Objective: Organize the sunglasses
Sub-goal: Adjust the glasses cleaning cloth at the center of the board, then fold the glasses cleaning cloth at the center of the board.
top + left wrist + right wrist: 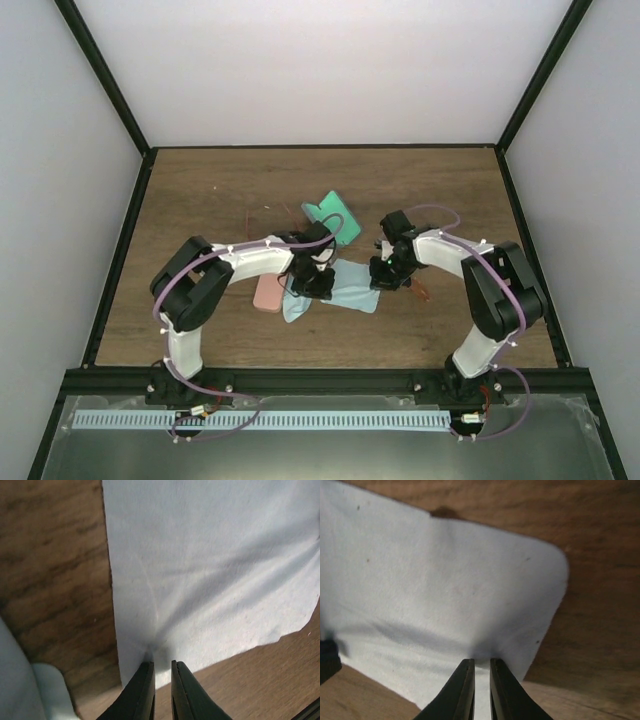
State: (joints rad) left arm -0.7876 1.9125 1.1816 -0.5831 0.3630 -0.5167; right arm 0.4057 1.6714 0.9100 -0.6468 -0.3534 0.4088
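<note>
- The left gripper (161,665) is shown nearly closed, pinched on one edge of a light blue cloth (352,288), with creases fanned out from its tips
- The right gripper (481,661) is likewise nipped onto the cloth, apparently at its opposite edge
- The cloth is spread on a wooden table (200,200) between both arms
- Reddish-pink sunglasses (268,214) are faintly seen behind the left arm, near a green case (333,213)
- Orange-red sunglasses (422,291) are laid just right of the cloth
- A pink case (267,293) is placed left of the cloth
</note>
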